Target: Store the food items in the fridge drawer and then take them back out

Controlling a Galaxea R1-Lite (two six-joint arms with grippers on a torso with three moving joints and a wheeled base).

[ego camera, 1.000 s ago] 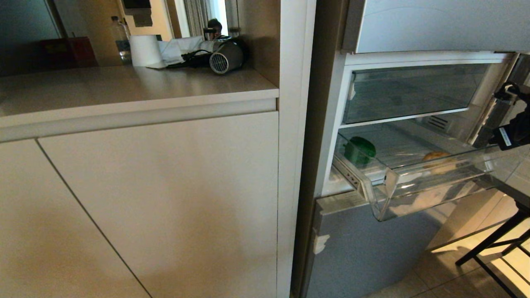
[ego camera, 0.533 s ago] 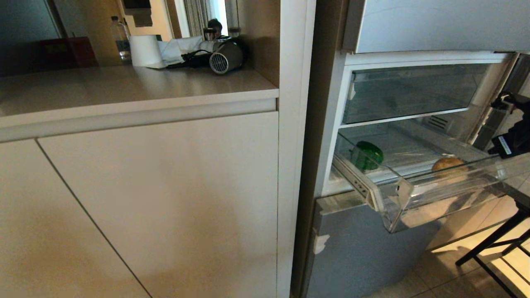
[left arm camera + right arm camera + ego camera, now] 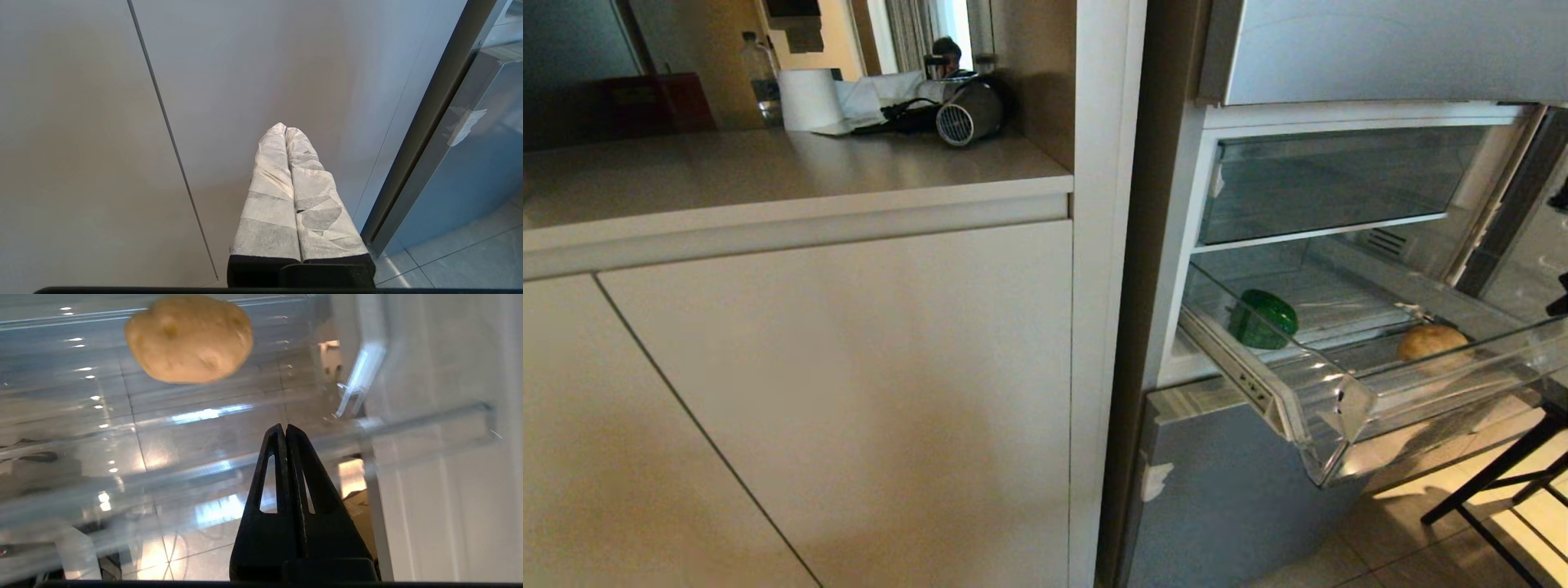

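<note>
1. Head view – fridge drawer [image 3: 1347, 408] now pulled well further out of the fridge [image 3: 1380, 49] than a sec ago; front lip lower and nearer the camera. Bell pepper [image 3: 1263, 318] riding along at the back-left of the bin, potato [image 3: 1432, 341] toward the front-right, well apart from each other. Right arm, plainly in frame at the drawer's right end a sec ago, now almost off the right edge – only a dark sliver left. Countertop [image 3: 768, 180] w/ paper roll [image 3: 809, 98], water bottle [image 3: 761, 73] and hair dryer [image 3: 968, 113] unchanged; cabinet front [image 3: 849, 392] unchanged, so no camera shift. Reads as: storing done, drawer being reopened for the take-out half.

2. Left wrist view – left gripper [image 3: 285, 128] parked, wrapped fingers pressed together w/ nothing between, pointing at the plain cabinet door [image 3: 245, 81] just beside the fridge's lower edge [image 3: 482, 171]. No part in the job at present.

3. Right wrist view – right gripper [image 3: 282, 426] shut tight, black fingertips meeting, nothing pinched. Tips against or just under the clear drawer's front wall [image 3: 204, 473] – contact not certain. Potato [image 3: 188, 337] seen through the plastic, above and beyond the tips, resting on the bin floor. Likely next: let go of the front, open up, reach over the lip for the potato – closest item.
</note>
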